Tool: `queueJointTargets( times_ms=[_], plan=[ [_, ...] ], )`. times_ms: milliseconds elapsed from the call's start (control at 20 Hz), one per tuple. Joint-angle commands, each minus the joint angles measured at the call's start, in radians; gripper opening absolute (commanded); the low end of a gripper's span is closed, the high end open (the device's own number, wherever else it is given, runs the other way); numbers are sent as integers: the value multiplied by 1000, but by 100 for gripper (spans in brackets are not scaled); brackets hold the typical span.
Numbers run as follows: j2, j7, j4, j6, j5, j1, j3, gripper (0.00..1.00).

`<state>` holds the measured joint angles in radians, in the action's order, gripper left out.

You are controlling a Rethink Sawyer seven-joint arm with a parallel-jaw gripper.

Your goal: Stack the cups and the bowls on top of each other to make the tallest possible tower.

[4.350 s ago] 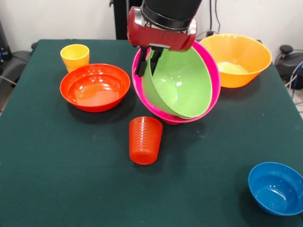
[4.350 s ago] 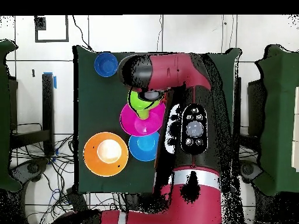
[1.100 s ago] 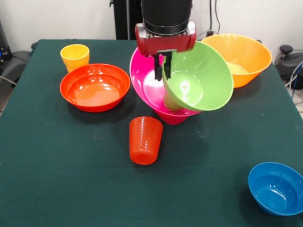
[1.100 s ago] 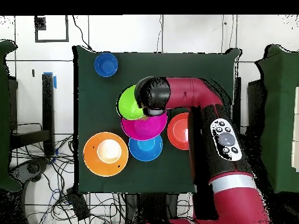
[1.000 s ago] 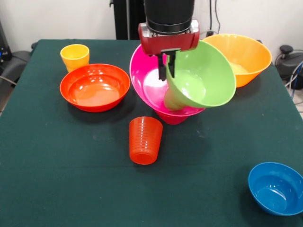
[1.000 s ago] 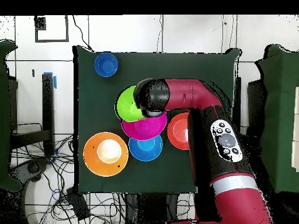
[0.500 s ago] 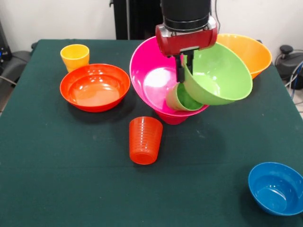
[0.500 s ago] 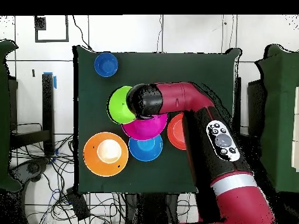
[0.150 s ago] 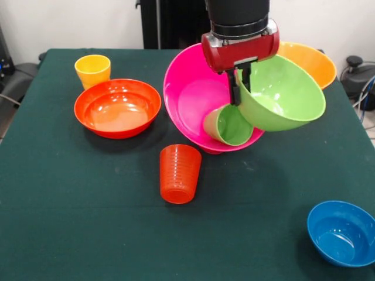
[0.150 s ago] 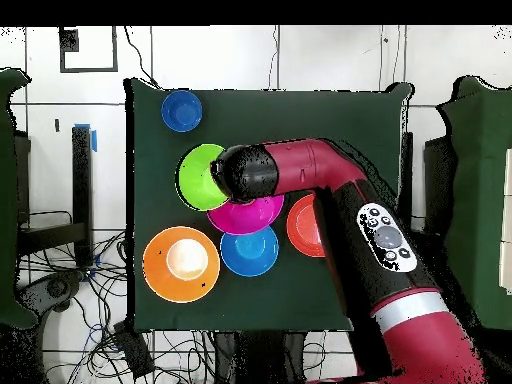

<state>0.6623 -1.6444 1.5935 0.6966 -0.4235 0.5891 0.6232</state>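
Above the middle of the dark green bench (image 9: 70, 222), the red and black end effector (image 9: 240, 88) is closed on the left rim of a glossy lime green plastic bowl (image 9: 281, 96) and holds it clear of the surface, to one side of a large glossy pink plastic bowl (image 9: 196, 102). The pink bowl is tilted, its mouth facing up and toward the camera, and a small light green plastic tumbler (image 9: 229, 124) lies on its side inside it, with its long axis roughly level and its open end toward the viewer. The lime bowl has its mouth mostly upward, a little tipped. I judge that the step in hand is carrying this bowl to a new place; what supports the pink bowl I cannot tell from the front view, but the overhead view shows a medium blue plastic bowl (image 10: 249, 250) just beside it. The next move, I think, calls for choosing a stable base and lowering the lime bowl level, so that it does not knock the leaning pink bowl. Well apart stand a ribbed orange-red plastic tumbler (image 9: 180, 174), a wide shallow red-orange bowl (image 9: 117, 108), a yellow plastic tumbler (image 9: 92, 70), a large yellow-orange bowl (image 9: 313, 61) and a small dark blue bowl (image 9: 341, 232).
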Motion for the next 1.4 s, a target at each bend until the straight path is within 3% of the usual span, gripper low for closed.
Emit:
queueJointTargets(
  times_ms=[50, 400, 550, 900, 1400],
  plan=[
    [-55, 331, 14, 67, -82, 38, 112, 0],
    [-84, 346, -68, 167, -105, 33, 111, 0],
    [-93, 341, -78, 162, -117, 38, 116, 0],
    [-66, 245, -40, 90, -177, 25, 98, 0],
    [-101, 149, -170, 168, -206, -38, 37, 0]
  ],
)
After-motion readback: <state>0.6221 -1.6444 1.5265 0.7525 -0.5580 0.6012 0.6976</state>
